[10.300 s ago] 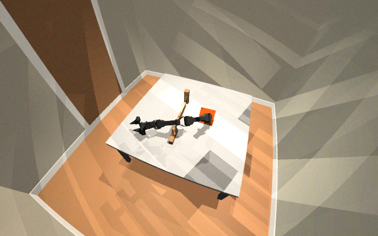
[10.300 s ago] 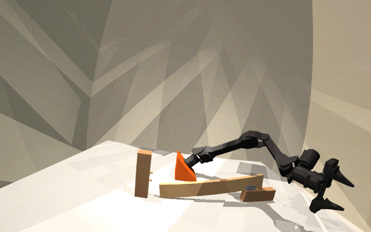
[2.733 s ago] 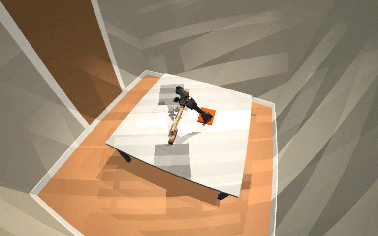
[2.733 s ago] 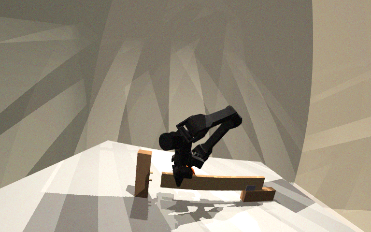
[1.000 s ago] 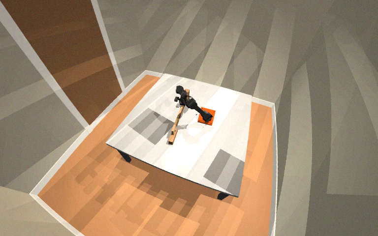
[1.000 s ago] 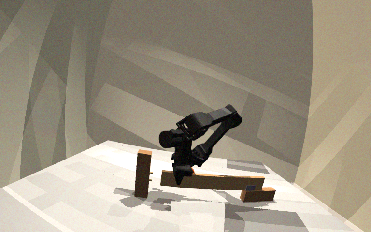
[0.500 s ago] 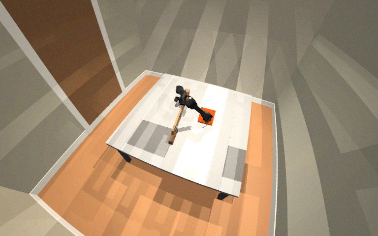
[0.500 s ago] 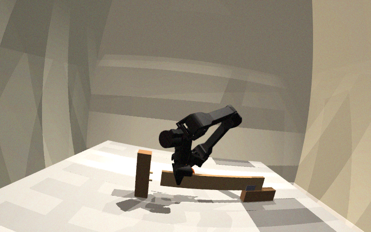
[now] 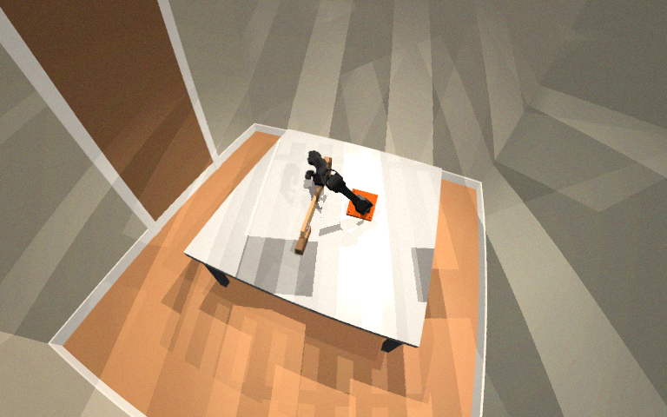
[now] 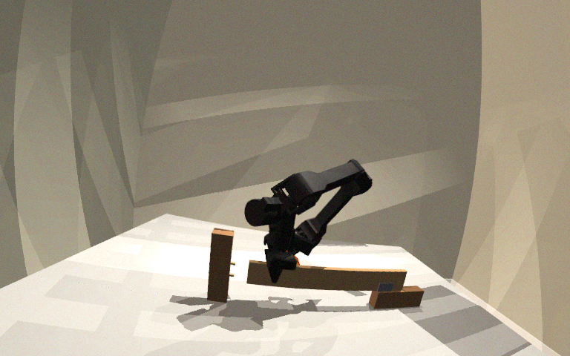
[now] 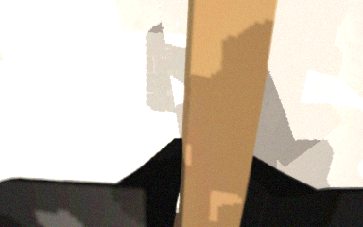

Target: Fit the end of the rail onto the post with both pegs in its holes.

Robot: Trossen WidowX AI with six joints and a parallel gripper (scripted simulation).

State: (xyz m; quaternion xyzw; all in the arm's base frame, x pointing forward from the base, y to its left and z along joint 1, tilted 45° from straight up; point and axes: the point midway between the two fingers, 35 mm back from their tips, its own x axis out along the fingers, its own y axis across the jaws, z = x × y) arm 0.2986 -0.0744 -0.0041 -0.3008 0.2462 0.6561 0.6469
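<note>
The white tabletop (image 10: 125,268) is big and holds everything. There is lots of open room on it all around the wooden parts, and they sit far from its edges. In the top view the arm's orange base plate (image 9: 361,202) sits near the middle of the tabletop.

The black arm (image 10: 332,188) bends up and then down over the rail.

The long wooden rail (image 10: 336,277) is held up off the tabletop at its near end. It looks almost level. Its far end sits in the small dark bracket (image 10: 385,287) on the low footboard block (image 10: 397,297).

The short post (image 10: 220,264) stands up straight to the left of the rail. Two small pegs (image 10: 231,269) stick out of its side, one above the other, and point at the end of the rail. There is a gap between the peg tips and the rail's end, so the pegs are not in the holes and the rail does not touch the post.

The jaws (image 10: 277,268) are closed on the rail, close to its near end. They come down from above and grip its two long sides. In the wrist view the rail (image 11: 222,118) runs straight up the middle, with a black finger (image 11: 156,189) on each side of it.
</note>
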